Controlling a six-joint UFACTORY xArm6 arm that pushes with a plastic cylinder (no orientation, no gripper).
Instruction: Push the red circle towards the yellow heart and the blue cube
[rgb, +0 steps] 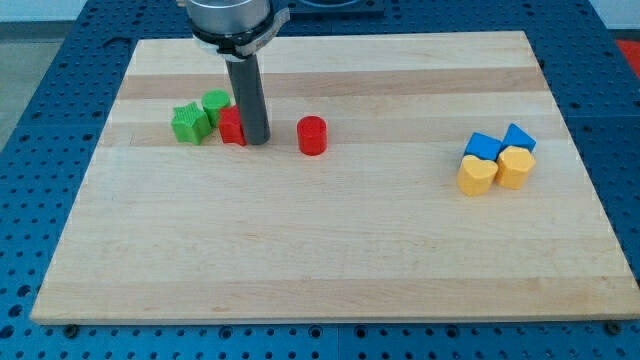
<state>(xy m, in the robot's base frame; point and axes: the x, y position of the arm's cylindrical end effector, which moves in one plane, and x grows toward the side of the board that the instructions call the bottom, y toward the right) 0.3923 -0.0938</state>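
The red circle (312, 135) stands on the wooden board at the view's upper middle. My tip (257, 140) rests on the board to its left, a small gap away, and touches or nearly touches another red block (232, 127) on the tip's left. The yellow heart (477, 174) and the blue cube (483, 147) sit in a tight cluster at the view's right, far from the red circle. The rod rises straight to the arm's grey end at the view's top.
A green star-like block (189, 123) and a green round block (215, 103) sit left of the red block. A second yellow block (516, 166) and a blue triangular block (519, 136) complete the right cluster. The board (330, 270) lies on a blue perforated table.
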